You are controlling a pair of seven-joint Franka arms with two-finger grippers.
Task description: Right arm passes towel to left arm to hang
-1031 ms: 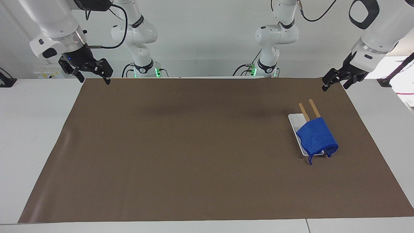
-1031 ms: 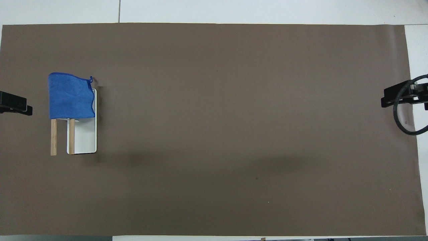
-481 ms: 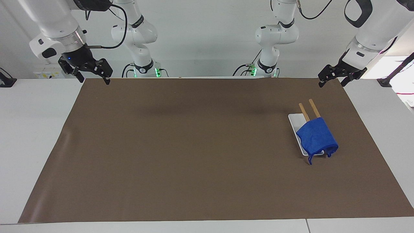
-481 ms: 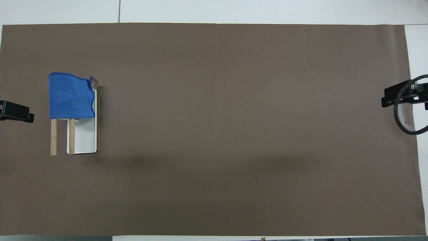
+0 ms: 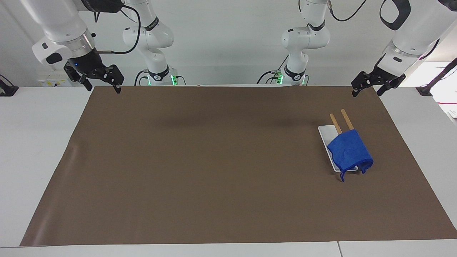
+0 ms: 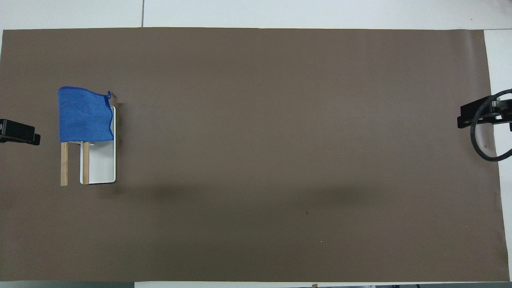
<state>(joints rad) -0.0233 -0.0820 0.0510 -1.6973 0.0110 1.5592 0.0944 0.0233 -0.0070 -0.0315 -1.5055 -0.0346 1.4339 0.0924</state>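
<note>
The bright blue towel [image 5: 349, 150] [image 6: 84, 115] hangs draped over the two wooden bars [image 5: 346, 119] of a small rack with a white base [image 6: 102, 166], toward the left arm's end of the table. Its thin loop [image 5: 342, 176] dangles at the corner farther from the robots. My left gripper [image 5: 366, 91] [image 6: 18, 132] hovers open and empty over the mat's edge at that end, apart from the towel. My right gripper [image 5: 103, 86] [image 6: 476, 115], with its blue light, hangs open and empty over the mat's edge at the right arm's end.
A brown mat [image 5: 214, 171] covers most of the white table [image 5: 39, 142]. Two smaller white arms with green-lit bases [image 5: 159, 76] [image 5: 292, 76] stand along the robots' edge of the table.
The left gripper has barely moved over the mat's edge. The right arm, the towel and the rack have not moved.
</note>
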